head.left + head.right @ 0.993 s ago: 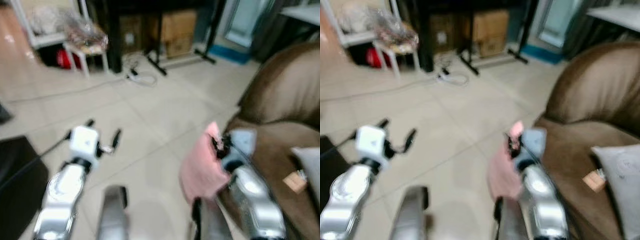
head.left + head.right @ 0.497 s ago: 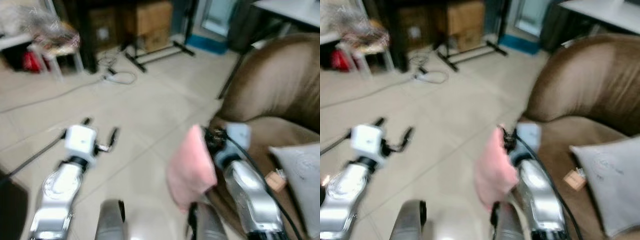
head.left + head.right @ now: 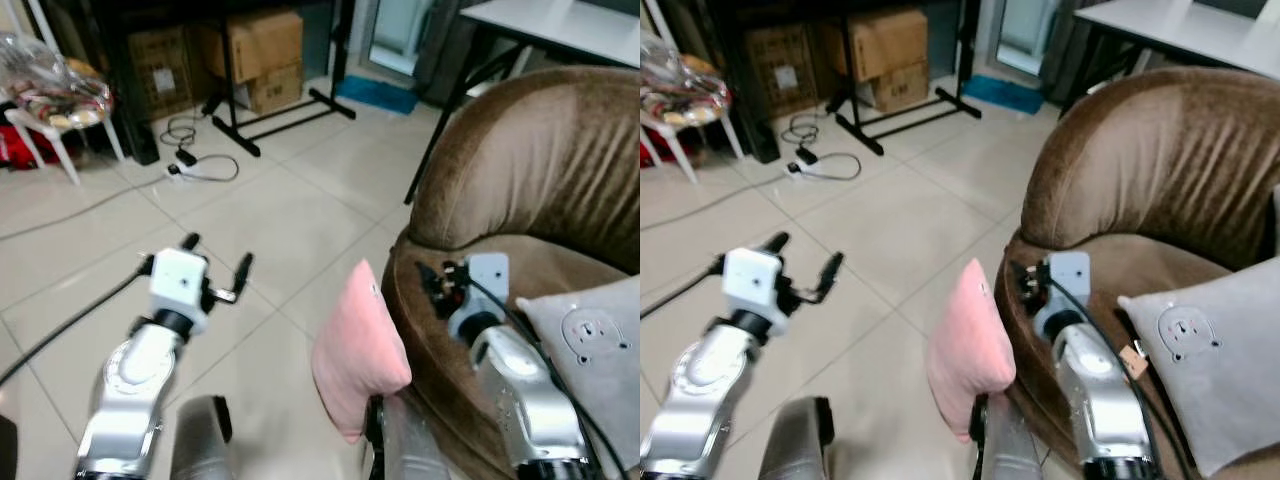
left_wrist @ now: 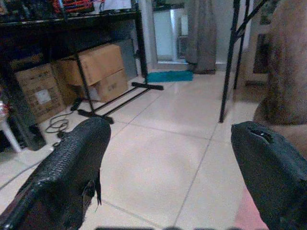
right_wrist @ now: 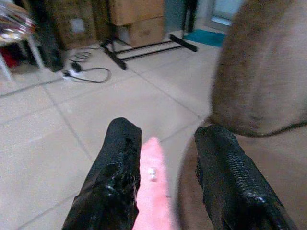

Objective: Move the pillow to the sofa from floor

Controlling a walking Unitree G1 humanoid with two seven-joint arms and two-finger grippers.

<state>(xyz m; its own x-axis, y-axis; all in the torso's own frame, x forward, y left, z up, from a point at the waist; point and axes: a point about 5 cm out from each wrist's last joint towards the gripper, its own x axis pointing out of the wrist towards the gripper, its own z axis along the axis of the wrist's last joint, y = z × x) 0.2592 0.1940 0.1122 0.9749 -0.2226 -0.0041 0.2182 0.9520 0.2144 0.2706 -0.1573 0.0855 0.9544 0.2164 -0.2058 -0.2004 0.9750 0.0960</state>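
Compared with the earlier pictures, the head camera has swung further toward the brown sofa (image 3: 530, 190), which now takes up more of the right side, and the picture has sharpened from blurred to clear; the white stool and bagged items have slid toward the left edge. The pink pillow (image 3: 357, 352) was pressed close against the right gripper (image 3: 436, 281) a second ago; it now stands upright on its edge, on the floor and against the sofa's front rim. In the right wrist view the pillow's top edge (image 5: 152, 191) is seen beyond the two black fingers (image 5: 115, 172), touching neither; the fingers stand apart, and they do not pinch the pillow. The left gripper (image 3: 215, 268) is held out over the tiled floor (image 3: 260, 210), well apart from the pillow, its fingers spread wide with nothing between them. A grey cushion (image 3: 590, 345) lies on the sofa seat.
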